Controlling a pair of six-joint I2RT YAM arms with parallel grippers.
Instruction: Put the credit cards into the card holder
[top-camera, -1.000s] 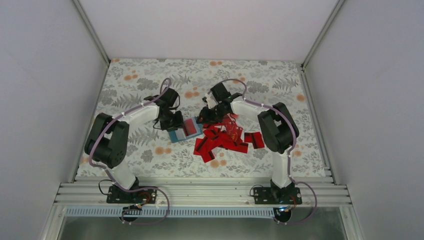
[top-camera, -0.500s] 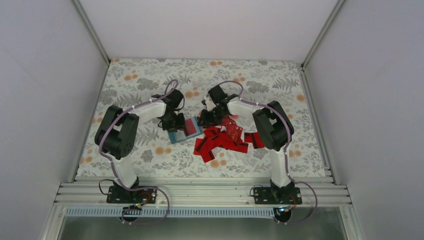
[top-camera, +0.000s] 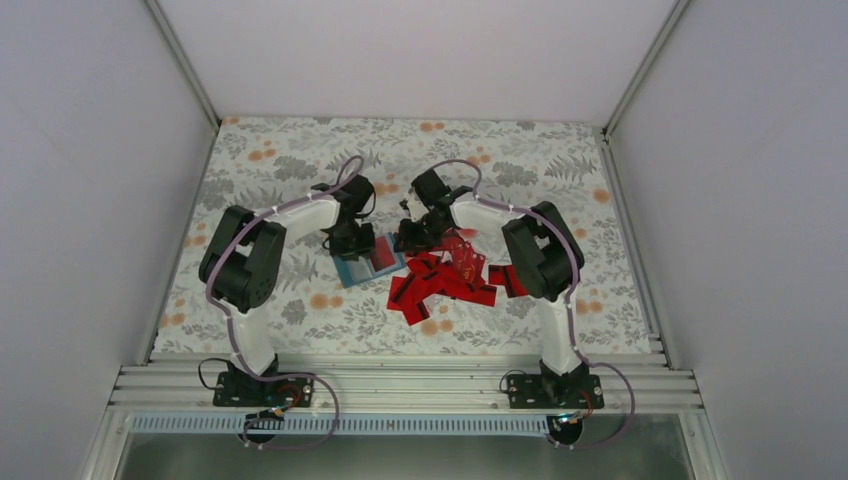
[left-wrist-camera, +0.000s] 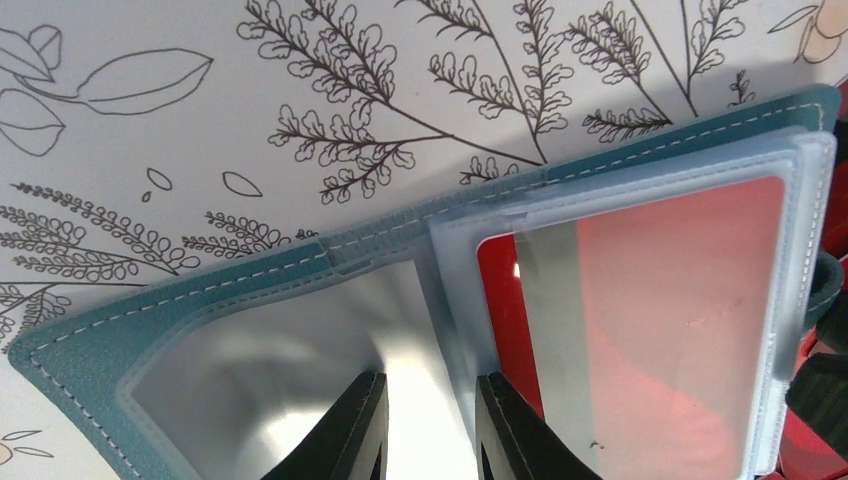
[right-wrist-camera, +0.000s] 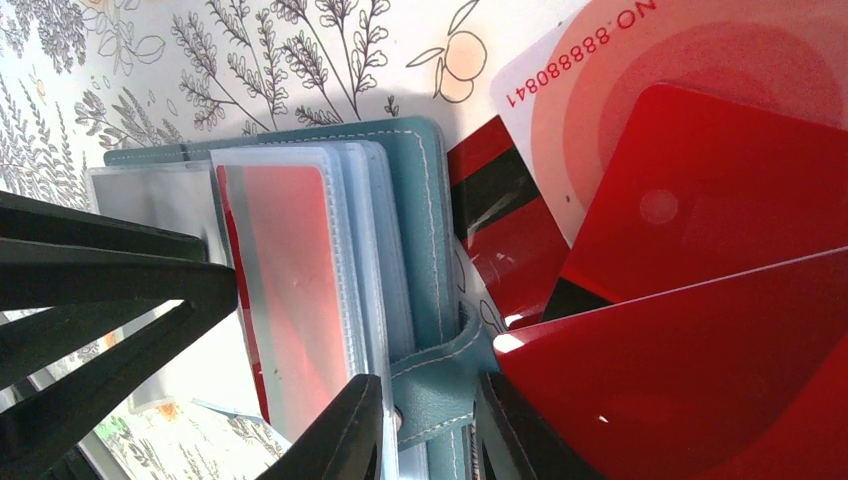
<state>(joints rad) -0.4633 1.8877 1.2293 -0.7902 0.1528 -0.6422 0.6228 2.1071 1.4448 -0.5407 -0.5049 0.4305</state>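
The floral-print table (top-camera: 560, 160) bears a loose heap of glossy red credit cards (top-camera: 445, 285), overlapped so that their number is unclear. Just left of it the card holder (left-wrist-camera: 200, 290) lies open: stitched teal grain and clear plastic sleeves, with one red card (left-wrist-camera: 660, 300) in the right sleeve. The left gripper (left-wrist-camera: 430, 378), fingers narrowly parted and empty, is over the left sleeve. The right gripper (right-wrist-camera: 428, 380) straddles the holder's strap (right-wrist-camera: 435, 400); I cannot tell whether it pinches it.

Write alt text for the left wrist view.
An open teal-blue card holder lies on a floral-print tablecloth, one bright-red plastic card inside its right-hand clear sleeve, the other sleeve empty. The left gripper, its two black fingertips slightly apart, frames the fold at the bottom edge.
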